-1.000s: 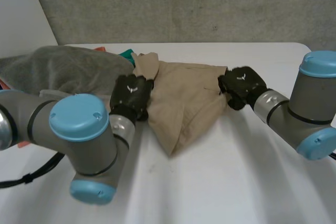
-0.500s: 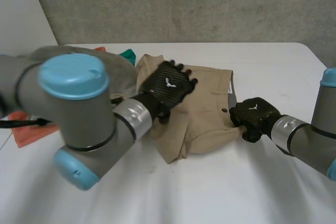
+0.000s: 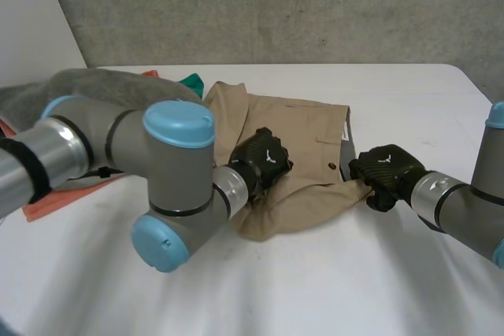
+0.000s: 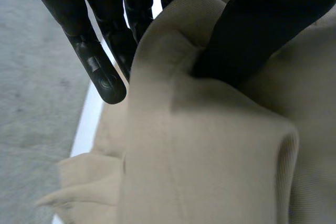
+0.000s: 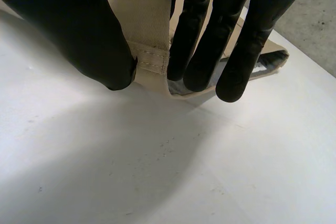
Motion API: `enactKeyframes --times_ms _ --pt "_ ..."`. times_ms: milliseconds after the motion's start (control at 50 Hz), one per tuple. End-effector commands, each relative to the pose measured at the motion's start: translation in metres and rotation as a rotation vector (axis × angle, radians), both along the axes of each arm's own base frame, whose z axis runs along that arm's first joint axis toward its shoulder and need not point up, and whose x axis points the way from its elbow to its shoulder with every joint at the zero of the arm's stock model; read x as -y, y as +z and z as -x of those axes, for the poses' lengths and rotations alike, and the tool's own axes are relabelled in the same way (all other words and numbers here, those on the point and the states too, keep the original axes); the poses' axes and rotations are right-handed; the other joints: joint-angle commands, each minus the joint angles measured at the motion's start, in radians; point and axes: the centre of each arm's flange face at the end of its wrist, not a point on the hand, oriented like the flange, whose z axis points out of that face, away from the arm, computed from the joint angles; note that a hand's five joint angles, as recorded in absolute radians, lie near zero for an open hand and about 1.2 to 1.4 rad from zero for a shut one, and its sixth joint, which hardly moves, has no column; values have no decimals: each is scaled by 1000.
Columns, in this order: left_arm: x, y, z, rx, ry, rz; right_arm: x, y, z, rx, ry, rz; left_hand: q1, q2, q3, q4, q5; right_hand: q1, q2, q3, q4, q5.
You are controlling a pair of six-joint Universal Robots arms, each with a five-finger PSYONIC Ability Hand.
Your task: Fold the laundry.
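Observation:
A tan pair of shorts (image 3: 303, 127) lies crumpled at the table's middle, its waistband toward the right. My left hand (image 3: 262, 161) rests on its near left part. In the left wrist view the thumb and fingers (image 4: 100, 64) pinch a raised fold of the tan cloth (image 4: 210, 150). My right hand (image 3: 387, 172) is at the waistband's near corner. There its thumb (image 5: 73, 30) and fingers (image 5: 197, 40) pinch the stitched waistband edge (image 5: 149, 59) just above the table.
A grey garment pile (image 3: 94, 92) lies at the back left, with a green cloth (image 3: 190, 81) behind it and an orange cloth (image 3: 55, 201) at the left edge. A concrete wall stands behind the white table (image 3: 331, 273).
My left hand rose over the shorts with fingers spread, then dropped to the near left part and closed on a fold. My right hand pulled the waistband corner nearer and rightward.

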Motion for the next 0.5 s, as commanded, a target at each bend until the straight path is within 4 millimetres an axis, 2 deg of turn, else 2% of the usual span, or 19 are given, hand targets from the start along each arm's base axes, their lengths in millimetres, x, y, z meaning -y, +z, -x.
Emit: enactKeyframes --times_ms 20,100,220,320,380,500 --pt "-6 30 -13 -112 41 17 1 1 0 2 1 3 97 3 6 -1 20 406 219 215 207 248" --pt "-2 27 -19 -109 61 10 0 1 -1 1 4 0 -71 -165 -161 -168 -147 406 219 215 207 248" --pt "-2 21 -21 -89 62 -2 -3 -2 -1 -1 6 -12 -121 -215 -212 -218 -197 406 219 215 207 248" --pt "-5 20 -21 -86 63 -21 -3 -2 0 -2 3 -12 20 -74 -71 -78 -57 406 219 215 207 248" --pt "-8 17 -21 -76 57 -32 -3 -2 0 -2 3 -12 301 207 210 204 225 406 219 215 207 248" --pt "-12 17 -25 -67 68 -35 -3 -1 0 -4 2 -14 302 208 211 204 225 406 219 215 207 248"
